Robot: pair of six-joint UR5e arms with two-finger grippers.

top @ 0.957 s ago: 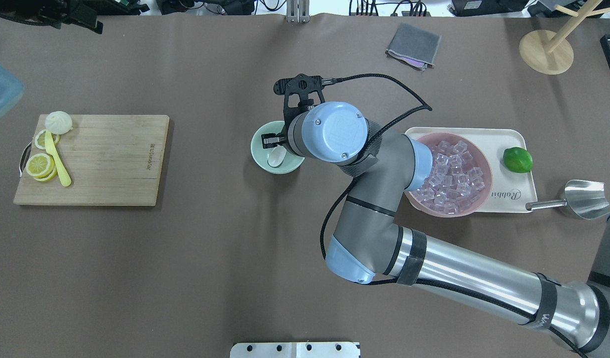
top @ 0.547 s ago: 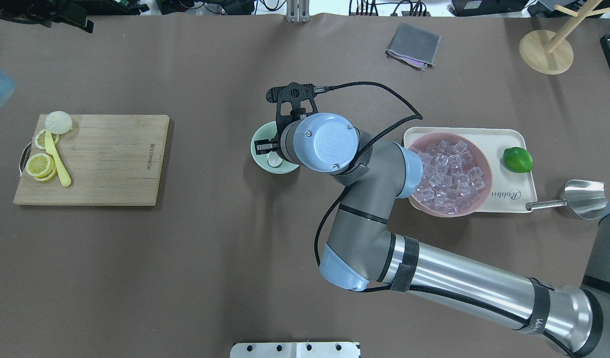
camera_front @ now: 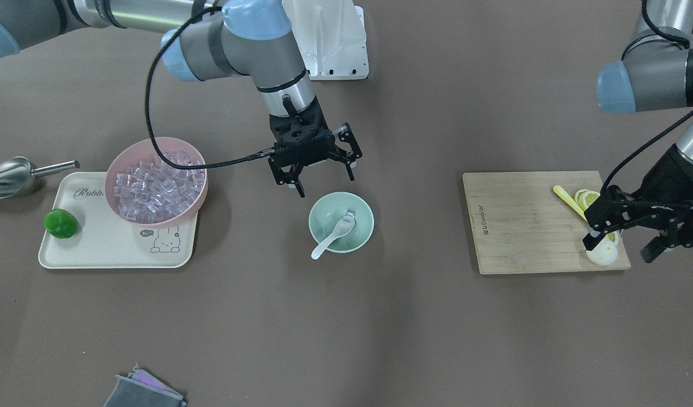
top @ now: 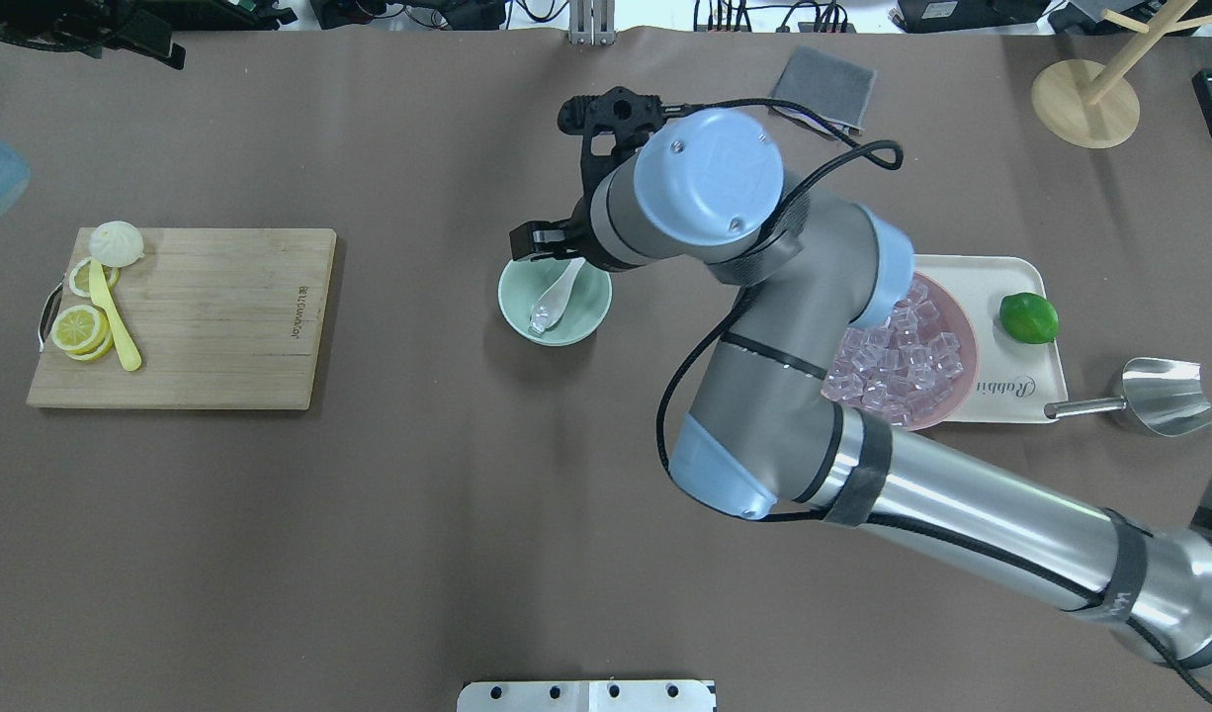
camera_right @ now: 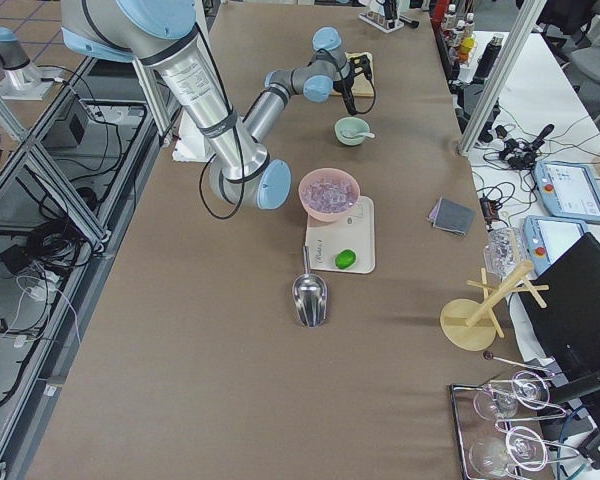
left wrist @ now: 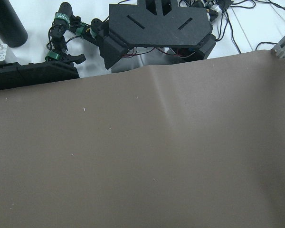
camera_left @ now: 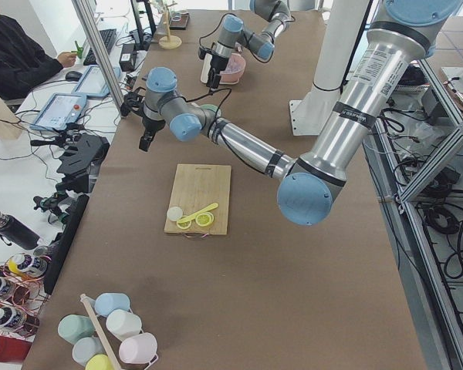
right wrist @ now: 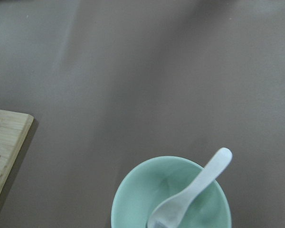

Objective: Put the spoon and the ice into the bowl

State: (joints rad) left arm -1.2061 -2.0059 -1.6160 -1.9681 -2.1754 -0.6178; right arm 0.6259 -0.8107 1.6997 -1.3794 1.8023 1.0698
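The mint-green bowl (camera_front: 360, 229) stands mid-table and also shows in the overhead view (top: 578, 314) and the right wrist view (right wrist: 133, 199). The white spoon (camera_front: 330, 236) lies in it, its handle (top: 570, 274) resting over the rim away from the robot. A clear cube seems to sit in its scoop (top: 539, 316). My right gripper (camera_front: 324, 180) is open and empty, raised above the bowl's robot-side rim. The ice (camera_front: 154, 189) is heaped in the pink bowl (camera_front: 193, 199). My left gripper (camera_front: 619, 247) is open and empty above bare table, beyond the cutting board on the operator's side.
The pink bowl stands on a cream tray (camera_front: 115, 254) with a lime (camera_front: 61, 223). A metal scoop (camera_front: 7, 176) lies beside the tray. A wooden board (camera_front: 522, 226) holds lemon slices, a yellow utensil and a bun (camera_front: 602, 255). A grey cloth (top: 822, 91) lies at the table's operator side.
My right gripper has risen higher above the bowl. The spoon now lies uncovered in the bowl.
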